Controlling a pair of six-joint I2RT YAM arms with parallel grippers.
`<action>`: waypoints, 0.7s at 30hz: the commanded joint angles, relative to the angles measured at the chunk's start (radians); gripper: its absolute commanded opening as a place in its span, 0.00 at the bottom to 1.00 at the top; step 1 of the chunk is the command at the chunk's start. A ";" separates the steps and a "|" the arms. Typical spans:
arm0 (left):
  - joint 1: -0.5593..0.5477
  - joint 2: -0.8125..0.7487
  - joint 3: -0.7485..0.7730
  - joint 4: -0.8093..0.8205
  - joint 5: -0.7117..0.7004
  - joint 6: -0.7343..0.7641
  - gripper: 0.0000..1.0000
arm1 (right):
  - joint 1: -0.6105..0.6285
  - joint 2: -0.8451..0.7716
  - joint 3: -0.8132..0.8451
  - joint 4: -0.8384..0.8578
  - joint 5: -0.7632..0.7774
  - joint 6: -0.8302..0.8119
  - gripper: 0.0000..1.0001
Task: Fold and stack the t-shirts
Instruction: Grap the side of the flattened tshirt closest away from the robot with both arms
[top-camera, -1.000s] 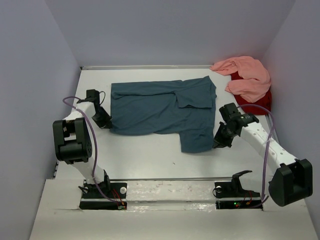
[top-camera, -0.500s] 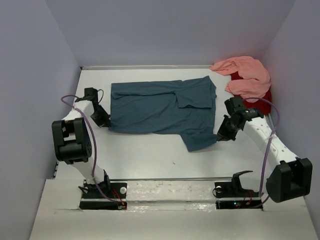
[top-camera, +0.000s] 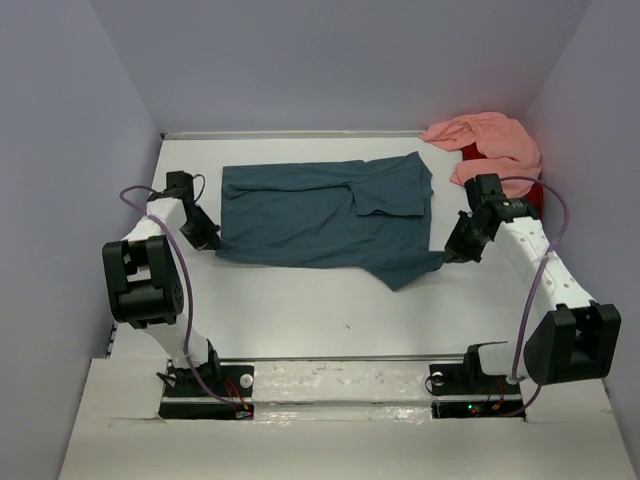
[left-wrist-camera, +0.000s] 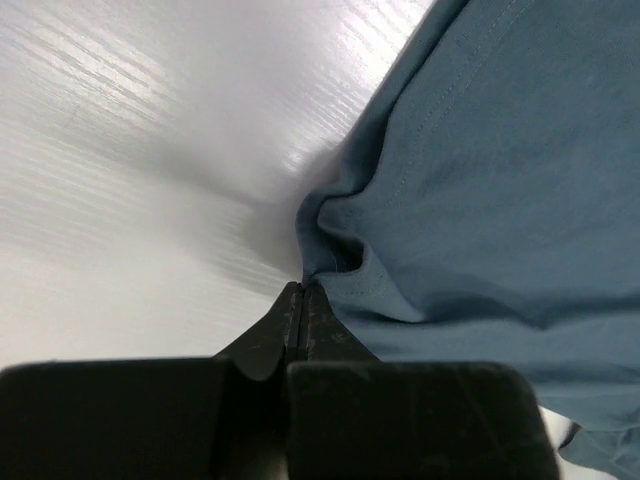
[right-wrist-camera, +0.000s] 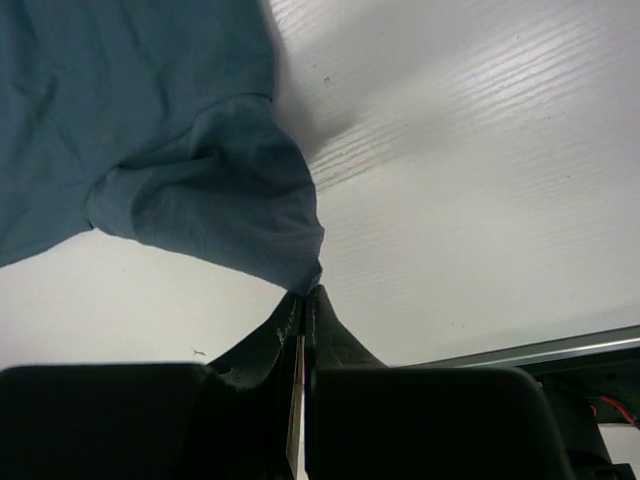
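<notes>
The dark teal-blue t-shirt (top-camera: 320, 215) lies spread across the middle of the white table, with a sleeve folded over its upper right. My left gripper (top-camera: 209, 243) is shut on the shirt's near left corner (left-wrist-camera: 330, 262), close to the table. My right gripper (top-camera: 450, 254) is shut on the shirt's near right corner (right-wrist-camera: 290, 262) and holds it pulled out to the right. The salmon pink t-shirt (top-camera: 495, 150) lies crumpled at the far right corner. The red t-shirt (top-camera: 530, 195) shows only as a small patch under the pink one, beside my right arm.
Lavender walls close in the table on the left, back and right. A metal rail (top-camera: 340, 357) runs along the table's near edge by the arm bases. A purple cable (top-camera: 150, 195) loops off the left arm.
My right gripper has moved right and toward the far side with the shirt's corner, drawing the hanging lower flap up into a shallow point. My left gripper has edged slightly toward the far side.
</notes>
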 joint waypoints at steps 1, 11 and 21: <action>0.015 -0.029 0.043 -0.029 -0.006 0.020 0.00 | -0.051 0.004 0.062 -0.001 0.010 -0.051 0.00; 0.022 -0.028 0.064 -0.040 -0.003 0.021 0.00 | -0.134 0.030 0.121 0.004 -0.036 -0.114 0.00; 0.021 -0.023 0.073 -0.032 0.016 0.014 0.00 | -0.134 0.048 0.202 -0.005 -0.091 -0.117 0.00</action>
